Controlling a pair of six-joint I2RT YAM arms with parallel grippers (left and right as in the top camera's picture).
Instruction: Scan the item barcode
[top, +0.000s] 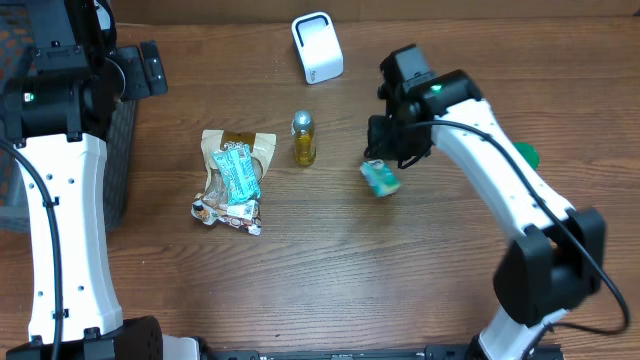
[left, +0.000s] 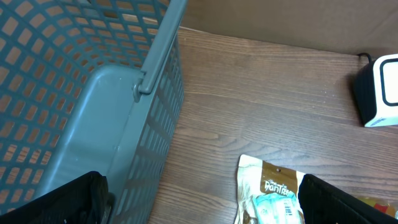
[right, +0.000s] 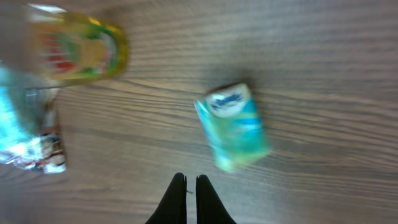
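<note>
We're early on: nothing scanned yet, as far as we can judge. The right fingers are pressed together w/ nothing between them, close beside the teal pack, which lies loose on the surface near the yellow bottle. The left fingers are spread wide & empty, by the basket. The scanner sits well apart at the back. Left to do: grab the pack, show its barcode to the scanner.
</note>
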